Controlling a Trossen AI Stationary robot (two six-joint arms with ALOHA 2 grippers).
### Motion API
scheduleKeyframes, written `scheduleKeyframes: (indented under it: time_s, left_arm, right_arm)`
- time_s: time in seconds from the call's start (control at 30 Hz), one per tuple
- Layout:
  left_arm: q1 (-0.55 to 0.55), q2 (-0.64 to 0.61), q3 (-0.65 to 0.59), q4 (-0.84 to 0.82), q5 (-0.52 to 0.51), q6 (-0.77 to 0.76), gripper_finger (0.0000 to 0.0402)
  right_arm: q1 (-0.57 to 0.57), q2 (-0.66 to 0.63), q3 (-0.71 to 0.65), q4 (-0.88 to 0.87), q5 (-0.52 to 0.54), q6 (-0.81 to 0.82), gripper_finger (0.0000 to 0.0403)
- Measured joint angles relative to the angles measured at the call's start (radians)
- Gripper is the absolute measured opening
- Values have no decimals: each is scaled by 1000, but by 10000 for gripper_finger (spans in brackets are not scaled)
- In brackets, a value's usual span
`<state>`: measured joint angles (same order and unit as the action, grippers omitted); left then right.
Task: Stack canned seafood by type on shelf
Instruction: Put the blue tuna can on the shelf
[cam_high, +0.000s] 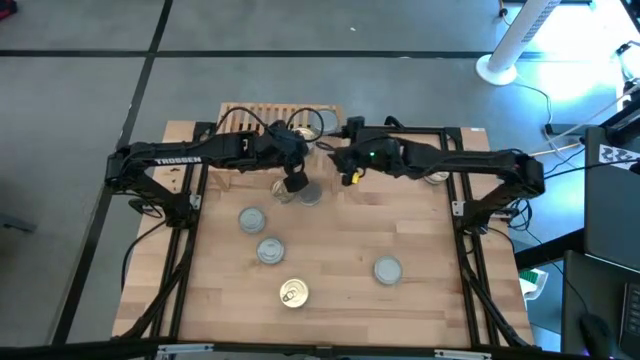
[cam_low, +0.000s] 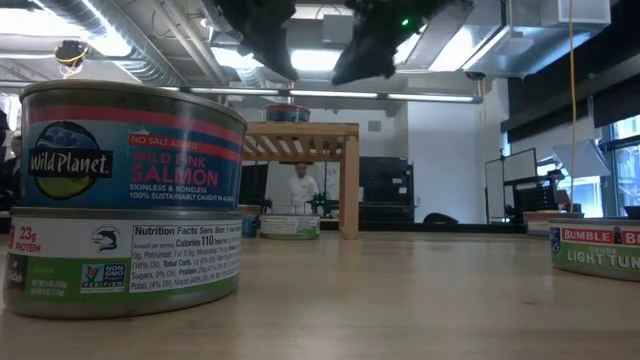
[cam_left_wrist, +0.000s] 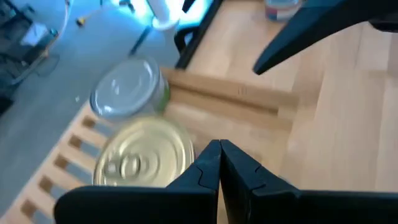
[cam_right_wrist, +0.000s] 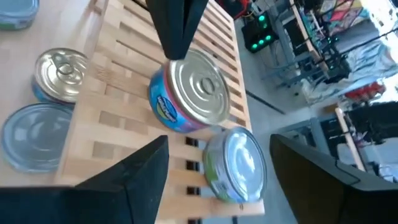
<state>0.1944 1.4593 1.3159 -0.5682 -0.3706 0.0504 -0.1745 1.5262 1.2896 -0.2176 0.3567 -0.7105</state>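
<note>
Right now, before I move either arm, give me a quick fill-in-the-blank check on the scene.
1. The left tool is ___.
2. The right tool is ___.
3. On the shelf stand ___ cans.
4. The gold-lidded can on the shelf has a blue and ___ label.

Missing: shut; open; two; pink

The near salmon can (cam_low: 125, 200) read "Wild Planet", "Wild Pink Salmon", "No Salt Added"; the right can (cam_low: 596, 247) read "Bumble"; the left arm (cam_high: 178, 155) read "TROSSEN".
</note>
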Motion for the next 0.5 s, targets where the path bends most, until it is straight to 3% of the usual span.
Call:
scheduleKeyframes:
  time_s: [0.5]
  left_arm:
    - [29,175,0,160,-22,81,5]
  right_arm:
    - [-2,-170,0,-207,2,131,276]
